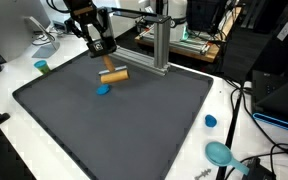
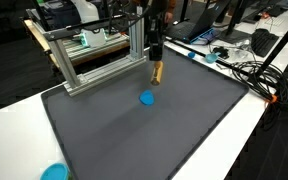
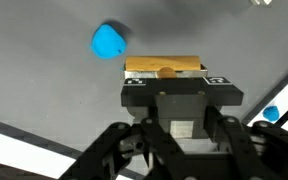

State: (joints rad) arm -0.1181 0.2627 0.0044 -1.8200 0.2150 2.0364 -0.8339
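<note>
Right, up close in the wrist view the hand (image 3: pixel 166 74) is clamped on the handle of a wooden roller, its tan barrel lying crosswise just past the fingertips with both ends poking out. Just past it a blue disc (image 3: pixel 109 41) lies flat on the mat (image 3: pixel 44 80), near the roller but not touching it. At the edge of that view a small blue cap (image 3: pixel 272 113) sits on the white worktop (image 3: pixel 24 150).

Pulling back, in an exterior view the roller (image 1: pixel 115 73) hangs tilted under the hand, a little above the mat, with the disc (image 1: pixel 103 88) just below and beside it. The mat is dark grey, matte and bare around them, and covers nearly the whole worktop (image 1: pixel 14 140), leaving only a white border. On that border sit the cap (image 1: pixel 211 121), a teal scoop (image 1: pixel 220 153) near the front corner and a teal lid (image 1: pixel 42 67) on the opposite side.

Further back, an aluminium frame (image 1: pixel 159 45) stands at the mat's far edge, close behind the arm. Beyond it the room is a busy lab: cables (image 1: pixel 249 100) trail off the worktop's side, and dark equipment and screens crowd the background.
</note>
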